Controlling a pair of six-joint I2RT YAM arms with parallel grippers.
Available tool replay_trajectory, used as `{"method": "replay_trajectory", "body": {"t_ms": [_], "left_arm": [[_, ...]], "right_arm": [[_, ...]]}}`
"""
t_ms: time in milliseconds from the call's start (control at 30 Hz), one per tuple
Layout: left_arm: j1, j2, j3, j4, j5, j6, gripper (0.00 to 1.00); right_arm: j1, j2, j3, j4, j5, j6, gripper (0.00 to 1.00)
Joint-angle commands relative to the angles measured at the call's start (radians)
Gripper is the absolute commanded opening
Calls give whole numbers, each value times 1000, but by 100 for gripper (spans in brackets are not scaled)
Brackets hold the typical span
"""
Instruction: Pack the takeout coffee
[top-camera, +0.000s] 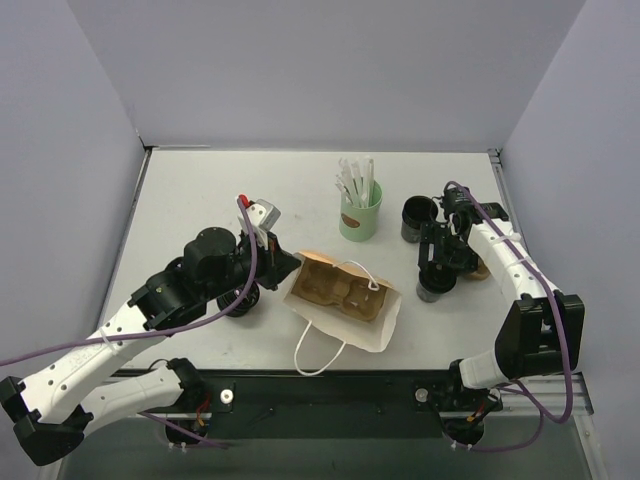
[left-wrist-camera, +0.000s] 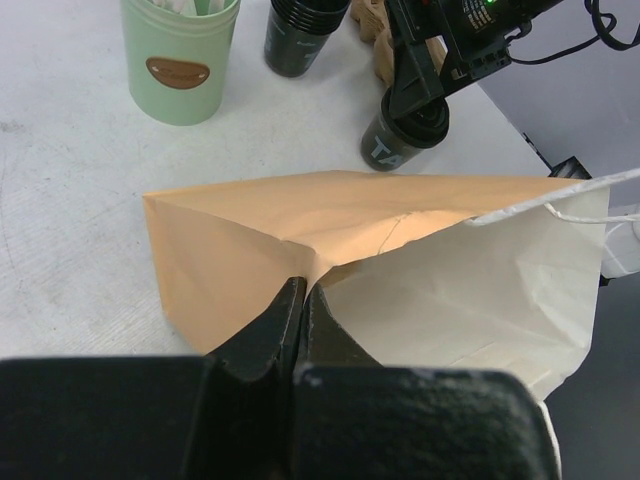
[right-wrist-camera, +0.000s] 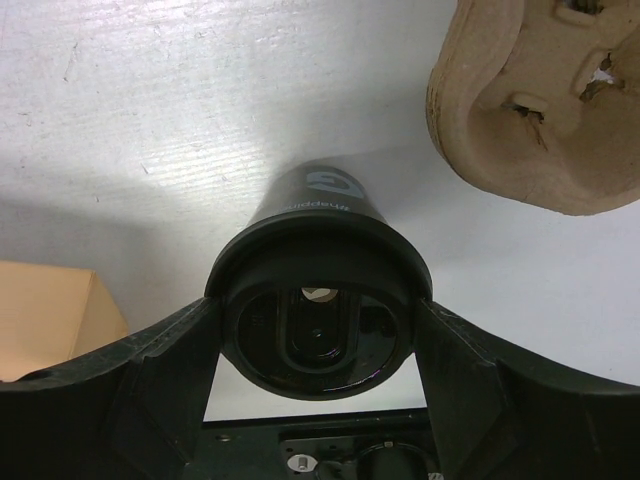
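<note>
The takeout coffee (top-camera: 436, 287) (left-wrist-camera: 404, 138) is a small black paper cup with a round black lid, standing on the table right of the bag. My right gripper (top-camera: 437, 268) (right-wrist-camera: 318, 308) straddles its lid (right-wrist-camera: 320, 320) from above, both fingers touching the lid's rim. The brown paper bag (top-camera: 345, 305) (left-wrist-camera: 450, 290) stands upright in the middle, mouth facing up, with a cardboard cup carrier (top-camera: 335, 285) inside. My left gripper (top-camera: 290, 266) (left-wrist-camera: 303, 288) is shut on the bag's upper edge.
A mint-green cup with white straws (top-camera: 360, 215) (left-wrist-camera: 180, 60) stands behind the bag. A stack of black cups (top-camera: 418, 218) (left-wrist-camera: 300, 35) is at the back right. A second cardboard carrier (top-camera: 481, 268) (right-wrist-camera: 540, 100) lies just right of the coffee.
</note>
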Motion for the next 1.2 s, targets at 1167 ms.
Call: {"method": "replay_trajectory", "body": {"t_ms": [1167], "left_arm": [[-3,49,64,-84,-35,-128,0]], "right_arm": [[1006,-375,668,-60,104,48,49]]}}
